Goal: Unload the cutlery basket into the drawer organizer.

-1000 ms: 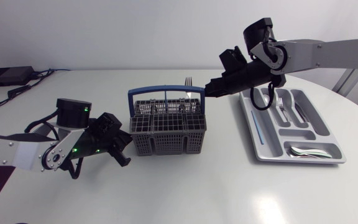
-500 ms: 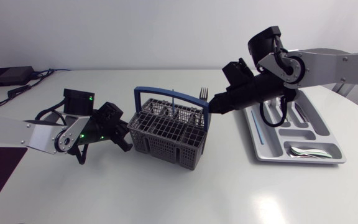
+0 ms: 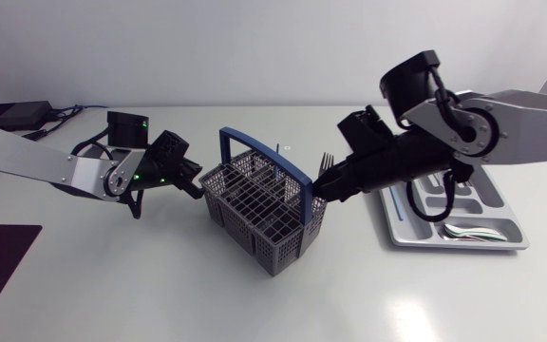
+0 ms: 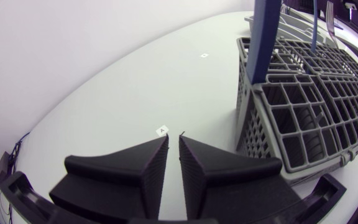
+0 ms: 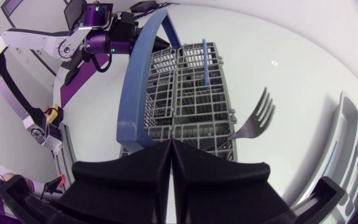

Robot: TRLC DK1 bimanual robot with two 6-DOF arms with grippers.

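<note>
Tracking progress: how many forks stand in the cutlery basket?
1: a fork in the basket's corner compartment beside the right pincer, tines up; others may be hidden lower inside.

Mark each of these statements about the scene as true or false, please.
1. The cutlery basket has a blue handle. True.
2. The cutlery basket is empty. False: a fork stands in one corner of it, tines up.
3. Spoons lie in the drawer organizer. True.
4. The left tool holds the fork. False: it holds nothing and is beside the basket.
5. The right tool hangs over the drawer organizer. False: it is at the basket's edge, next to the fork.
</note>
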